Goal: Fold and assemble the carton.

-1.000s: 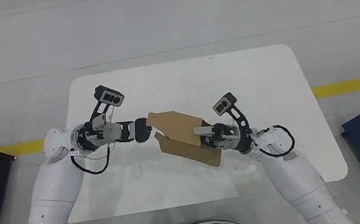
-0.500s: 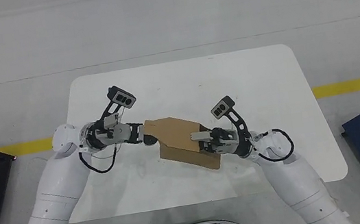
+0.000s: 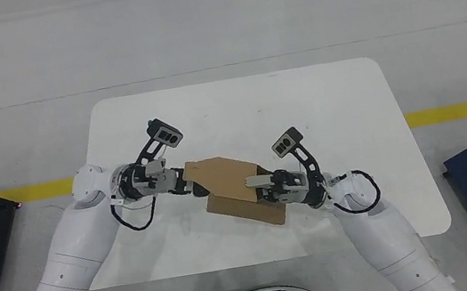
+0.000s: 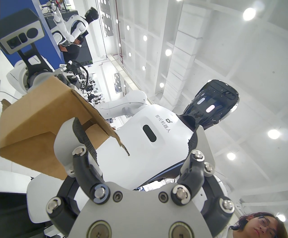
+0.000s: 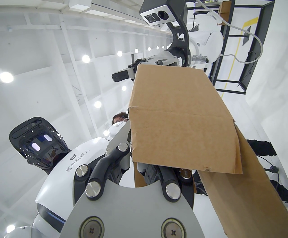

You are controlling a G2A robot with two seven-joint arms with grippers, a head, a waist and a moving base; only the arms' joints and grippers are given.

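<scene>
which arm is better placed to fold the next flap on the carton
Left, probably. The left end effector is open beside the carton's loose end flap; the right end effector is clamped on the carton, steadying it.

A: Which parts of the carton (image 3: 230,175) are out of sight?
B: From above, its underside and the strip of table (image 3: 328,114) beneath it; it does not rest there. Each wrist view cuts the carton off at the picture's edge.
A: And the grippers?
B: In the right wrist view a flap covers the tips of the right gripper (image 3: 262,181). From above, the left gripper (image 3: 186,178) is too small to judge contact with the carton's corner. In its wrist view one finger (image 4: 66,139) overlaps the cardboard; touching or apart, undecidable.
</scene>
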